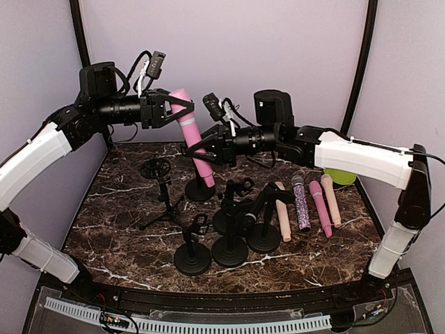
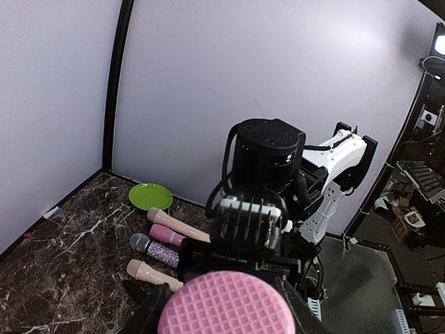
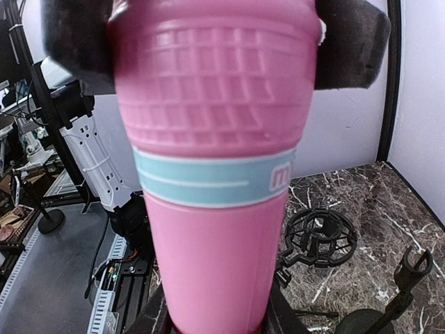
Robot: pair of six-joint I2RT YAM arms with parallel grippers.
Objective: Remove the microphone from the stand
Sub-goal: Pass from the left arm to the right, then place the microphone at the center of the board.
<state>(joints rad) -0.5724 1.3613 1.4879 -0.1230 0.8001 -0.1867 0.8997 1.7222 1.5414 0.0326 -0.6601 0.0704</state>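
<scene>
While the pink microphone [image 1: 193,139] stands tilted over the far middle of the marble table [image 1: 118,209], with its waffled head leaning up and to the left, we see both grippers around it. The left gripper [image 1: 177,106] reaches in from the left and is opening around the head. In the right wrist view its black pads [image 3: 351,49] are on either side of the pink grille, just above the pale blue band. The right gripper [image 1: 198,148] comes in from the right and is closed around the handle lower down, with a finger tight against each side.

The bottom of the handle reaches down in front of the far stand [image 1: 200,189], whose round black base sits on the table. We cannot tell whether the handle is seated in its clip.

Just left of it is a tripod stand [image 1: 161,188] with a ring mount. Nearer to us, four bare stands [image 1: 229,247] form a cluster. To the right, four loose microphones [image 1: 301,205] lie side by side, and a green plate [image 1: 339,176] sits beyond them.
</scene>
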